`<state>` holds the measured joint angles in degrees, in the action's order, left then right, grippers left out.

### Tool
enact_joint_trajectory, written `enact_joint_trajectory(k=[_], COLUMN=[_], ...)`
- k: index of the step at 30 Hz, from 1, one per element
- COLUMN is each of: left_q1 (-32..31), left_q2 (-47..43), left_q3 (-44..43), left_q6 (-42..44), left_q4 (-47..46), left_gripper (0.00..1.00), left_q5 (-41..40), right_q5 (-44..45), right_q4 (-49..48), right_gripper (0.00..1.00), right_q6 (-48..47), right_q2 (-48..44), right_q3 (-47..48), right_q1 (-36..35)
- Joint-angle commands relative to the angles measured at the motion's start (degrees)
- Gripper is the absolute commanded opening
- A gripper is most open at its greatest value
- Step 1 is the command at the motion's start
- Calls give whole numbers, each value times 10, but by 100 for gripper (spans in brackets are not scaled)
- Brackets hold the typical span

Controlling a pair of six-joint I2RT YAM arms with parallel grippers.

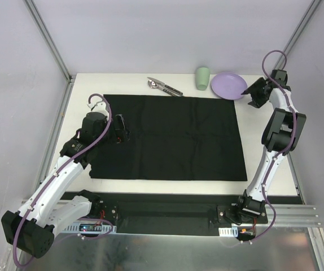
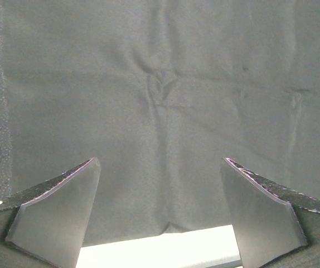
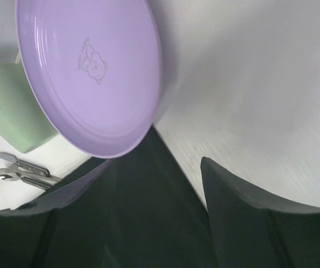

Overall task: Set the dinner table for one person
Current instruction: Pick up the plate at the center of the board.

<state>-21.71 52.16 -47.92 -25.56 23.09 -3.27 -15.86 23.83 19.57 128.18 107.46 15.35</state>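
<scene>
White dinner table (image 1: 122,84) fills the space inside the grey frame, and a black mat (image 1: 173,135) lies spread across its middle with nothing on it yet. Along the far edge you have the cutlery (image 1: 165,86), a green cup (image 1: 203,78) and, furthest right, a purple plate (image 1: 228,86), the cup just beside the plate.

You seem to be at the first pick, going for the plate. The right gripper (image 1: 256,96) sits at the plate's right rim with its jaws part open and nothing held. In the wrist view the rim (image 3: 110,151) hangs over the tip of one finger (image 3: 65,190). I cannot tell if they touch. Next you would need to work one finger under that rim and close on it. Expect the shallow plate to slide on the smooth table. Then lift and carry it to the middle of the mat.

Your left gripper (image 2: 160,162) hovers over the mat's left part, wide open and also empty.
</scene>
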Motion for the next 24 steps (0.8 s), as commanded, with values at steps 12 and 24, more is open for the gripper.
enact_joint_trajectory(k=[12,24], left_q1=[4,6], left_q2=[-7,1], left_q3=[-3,-13], left_q6=[3,-1], left_q4=[-4,-4], left_gripper=[89,90], left_q5=[-37,-41], right_q5=[-46,-51], right_q4=[-12,-12], right_gripper=[65,58], right_q6=[64,63], right_q2=[95,129], right_q3=[144,160], right_q1=[1,1])
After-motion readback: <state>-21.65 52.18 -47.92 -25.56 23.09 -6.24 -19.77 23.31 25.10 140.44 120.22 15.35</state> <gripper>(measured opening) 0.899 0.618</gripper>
